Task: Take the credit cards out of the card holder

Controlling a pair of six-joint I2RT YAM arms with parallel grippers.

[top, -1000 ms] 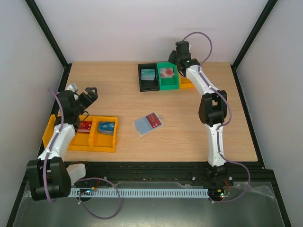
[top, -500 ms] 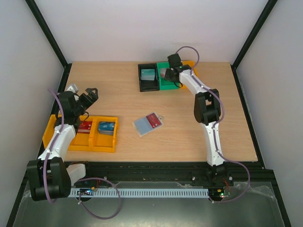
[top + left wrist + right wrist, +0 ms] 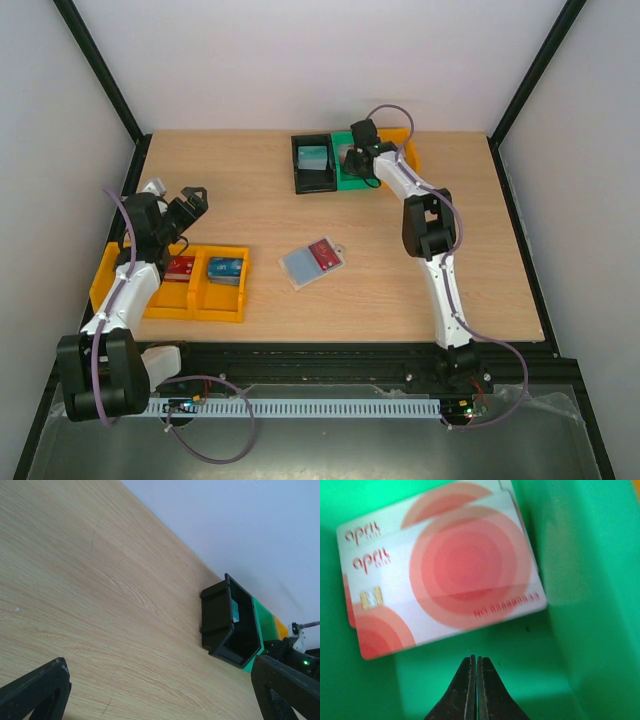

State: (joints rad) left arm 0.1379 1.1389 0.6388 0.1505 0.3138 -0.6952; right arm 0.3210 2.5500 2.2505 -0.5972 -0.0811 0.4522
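Right gripper (image 3: pixel 353 158), seen from above, is down in the green bin (image 3: pixel 357 182) at the far edge, while the left gripper (image 3: pixel 190 200) gapes wide at the left. We find the holder (image 3: pixel 298 268) lying open mid-table, its long axis left to right with the right end tipped slightly far, and a red card (image 3: pixel 323 254) on its right half. A black bin (image 3: pixel 315 185) adjoins the green bin's left, and a yellow tray (image 3: pixel 195 310) sits near-left.

Left wrist: our spread fingers (image 3: pixel 35 692) frame bare table, the black bin far off at the right.

Right wrist: our fingers (image 3: pixel 470 690) are pressed together, gripping nothing, over two white-and-red cards (image 3: pixel 450 565) whose red logo reads 'april'.
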